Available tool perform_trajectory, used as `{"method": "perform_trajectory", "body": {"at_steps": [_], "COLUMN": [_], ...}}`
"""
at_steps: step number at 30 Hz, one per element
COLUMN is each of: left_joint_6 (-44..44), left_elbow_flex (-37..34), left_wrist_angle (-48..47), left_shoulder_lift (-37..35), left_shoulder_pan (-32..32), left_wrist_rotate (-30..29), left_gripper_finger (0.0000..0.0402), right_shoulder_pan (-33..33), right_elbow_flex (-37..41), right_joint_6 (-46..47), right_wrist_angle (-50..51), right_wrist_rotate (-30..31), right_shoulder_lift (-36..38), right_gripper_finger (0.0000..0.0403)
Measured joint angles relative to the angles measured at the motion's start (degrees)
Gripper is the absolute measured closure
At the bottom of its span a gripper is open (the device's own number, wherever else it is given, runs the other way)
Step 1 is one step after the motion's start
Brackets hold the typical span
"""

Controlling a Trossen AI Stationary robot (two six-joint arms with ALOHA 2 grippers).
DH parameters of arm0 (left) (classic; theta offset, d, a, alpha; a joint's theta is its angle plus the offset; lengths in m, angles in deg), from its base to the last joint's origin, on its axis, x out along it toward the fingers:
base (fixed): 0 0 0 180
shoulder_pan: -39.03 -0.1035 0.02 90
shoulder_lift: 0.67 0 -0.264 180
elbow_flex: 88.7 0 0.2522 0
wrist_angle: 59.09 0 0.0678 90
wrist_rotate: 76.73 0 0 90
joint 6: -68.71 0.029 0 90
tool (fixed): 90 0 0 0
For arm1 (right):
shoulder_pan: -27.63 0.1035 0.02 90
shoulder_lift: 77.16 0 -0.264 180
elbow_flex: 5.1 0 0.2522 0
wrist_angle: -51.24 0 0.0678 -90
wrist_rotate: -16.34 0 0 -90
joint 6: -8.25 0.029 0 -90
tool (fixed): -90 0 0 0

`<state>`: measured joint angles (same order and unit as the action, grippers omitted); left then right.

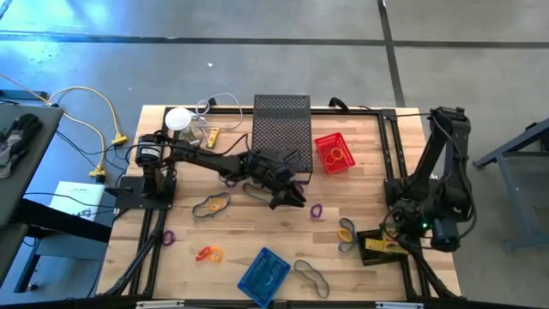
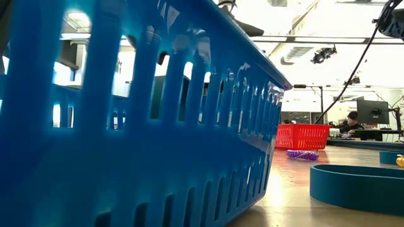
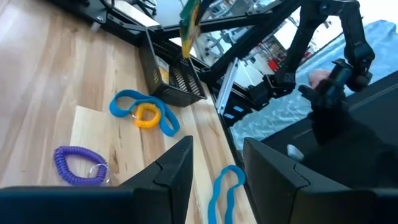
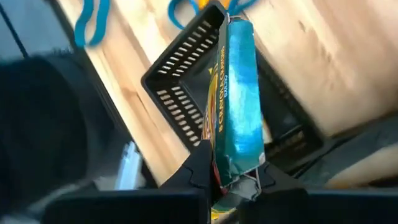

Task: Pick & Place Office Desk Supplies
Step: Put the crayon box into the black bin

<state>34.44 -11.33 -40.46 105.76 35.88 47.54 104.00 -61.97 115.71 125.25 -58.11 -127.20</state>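
Right wrist view: right claw clamped on crayon box.

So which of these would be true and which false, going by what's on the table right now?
1. The right hand grips a packet above a black basket. True.
2. The left hand holds a purple coil. False: its fingers stand apart with nothing between them, and the coil lies loose on the table.
3. A red basket sits right beside the black mesh box. True.
4. The blue basket is stacked on the red one. False: it stands on its own near the opposite edge of the table.
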Motion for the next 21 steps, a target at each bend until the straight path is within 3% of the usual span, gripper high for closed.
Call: {"method": "perform_trajectory", "body": {"at_steps": [4,13,21], "left_joint_6": [0.0,-0.3,-0.4], "left_elbow_flex": [0.0,0.0,0.0], "left_wrist_angle": [0.5,8.2,10.3], "left_shoulder_lift": [0.0,0.0,0.0], "left_shoulder_pan": [-0.2,0.2,2.6], "left_wrist_rotate": [-1.1,-4.4,-22.5], "left_gripper_finger": [0.0265,0.0265,0.0265], "right_shoulder_pan": [-1.2,-10.1,-20.6], "right_elbow_flex": [0.0,0.0,0.0], "right_joint_6": [-11.6,-36.6,-57.1], "right_wrist_angle": [-0.1,-3.0,-5.6], "right_wrist_rotate": [-0.5,-10.6,-24.9], "right_shoulder_lift": [0.3,0.1,-2.7], "right_gripper_finger": [0.0380,0.0380,0.0380]}}
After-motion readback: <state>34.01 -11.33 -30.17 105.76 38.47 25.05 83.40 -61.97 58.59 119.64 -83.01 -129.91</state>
